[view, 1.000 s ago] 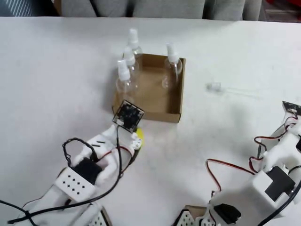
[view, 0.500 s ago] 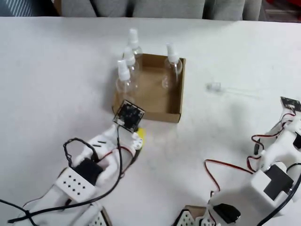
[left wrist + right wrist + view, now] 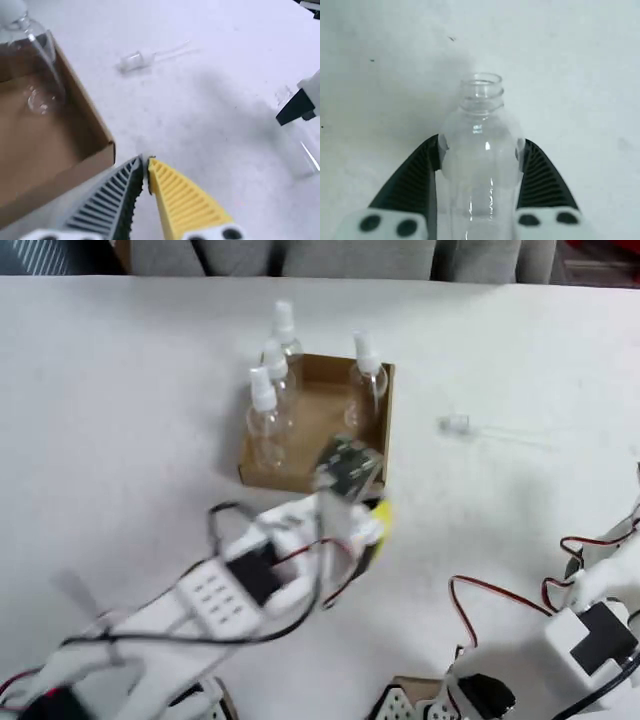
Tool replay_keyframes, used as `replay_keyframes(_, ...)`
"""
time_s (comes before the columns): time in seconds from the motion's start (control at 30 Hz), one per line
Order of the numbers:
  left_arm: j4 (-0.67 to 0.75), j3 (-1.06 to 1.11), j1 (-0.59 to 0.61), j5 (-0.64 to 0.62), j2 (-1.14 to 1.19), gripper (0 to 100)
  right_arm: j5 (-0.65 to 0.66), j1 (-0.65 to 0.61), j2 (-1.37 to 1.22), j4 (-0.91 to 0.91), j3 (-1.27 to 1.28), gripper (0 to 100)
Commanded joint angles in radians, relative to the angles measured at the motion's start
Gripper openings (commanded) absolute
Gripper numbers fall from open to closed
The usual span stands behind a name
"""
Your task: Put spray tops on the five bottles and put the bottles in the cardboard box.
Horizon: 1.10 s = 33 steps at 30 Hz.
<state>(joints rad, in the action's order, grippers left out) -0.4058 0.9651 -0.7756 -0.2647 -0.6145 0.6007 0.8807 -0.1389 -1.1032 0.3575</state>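
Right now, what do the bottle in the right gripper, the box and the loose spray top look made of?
The bottle: clear plastic, probably; see-through with glossy highlights. The box: brown cardboard, matte, raw folded edges. The spray top: whitish plastic, it seems, with a thin clear tube.

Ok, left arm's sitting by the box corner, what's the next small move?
Probably open the left gripper and ease it toward the loose spray top: it is shut and empty, and the bottle in the right gripper has no top.
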Motion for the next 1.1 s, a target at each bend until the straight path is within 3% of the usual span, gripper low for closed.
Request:
replay_keyframes(0.0, 0.195, -0.247, -0.061, -0.011, 0.341, 2, 0.015, 0.045, 0.008, 0.021, -0.041, 1.9)
replay_keyframes(0.17, 0.304, -0.405, -0.087, -0.011, 0.639, 2, 0.015, 0.048, 0.008, 0.041, -0.041, 1.7)
replay_keyframes(0.3, 0.304, -0.388, -0.09, -0.006, 0.664, 2, 0.014, 0.031, 0.008, 0.041, -0.043, 3.7)
replay_keyframes(0.5, 0.299, -0.173, -0.091, -0.003, 0.429, 2, 0.011, -0.039, 0.016, 0.033, -0.04, 26.4)
replay_keyframes(0.63, 0.146, -0.046, -0.091, 0.054, 0.223, 2, 0.008, -0.085, 0.033, 0.005, -0.077, 29.5)
replay_keyframes(0.77, -0.077, 0.021, -0.09, 0.216, 0.045, 2, 0.009, -0.111, 0.054, -0.114, -0.176, 29.6)
replay_keyframes(0.9, -0.199, 0.117, -0.087, 0.253, -0.119, 2, 0.008, -0.147, 0.061, -0.262, -0.318, 28.7)
replay_keyframes(1.07, -0.284, 0.242, -0.087, 0.253, -0.351, 2, 0.014, -0.292, 0.053, -0.329, -0.474, 15.7)
